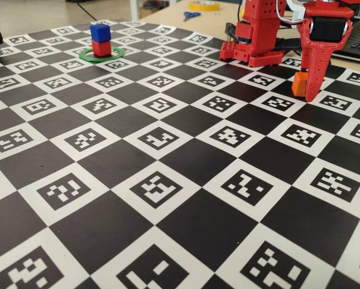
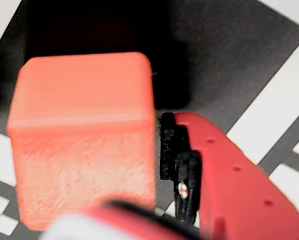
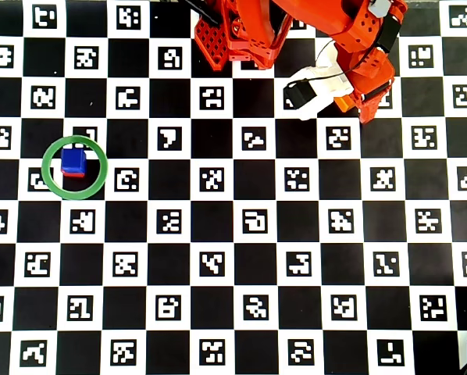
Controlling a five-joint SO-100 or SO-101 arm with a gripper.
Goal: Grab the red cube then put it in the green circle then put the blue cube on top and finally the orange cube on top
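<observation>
In the fixed view, the blue cube (image 1: pixel 100 32) sits on the red cube (image 1: pixel 101 48) inside the green circle (image 1: pixel 101 55), far left on the checkered board (image 1: pixel 168 180). The gripper (image 1: pixel 306 87) stands over the orange cube (image 1: pixel 298 84) at the right.

In the wrist view, one finger (image 2: pixel 239 180) is beside the orange cube (image 2: pixel 84 135); I cannot tell if the fingers clamp it.

In the overhead view, the arm (image 3: pixel 358 47) covers most of the orange cube (image 3: pixel 344 103).

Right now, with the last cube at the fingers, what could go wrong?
1. Only one finger shows beside the orange cube, so the grip may be off-centre and slip.
2. The blue cube sits on the red cube inside the green ring; a careless placement could topple that narrow stack.
</observation>
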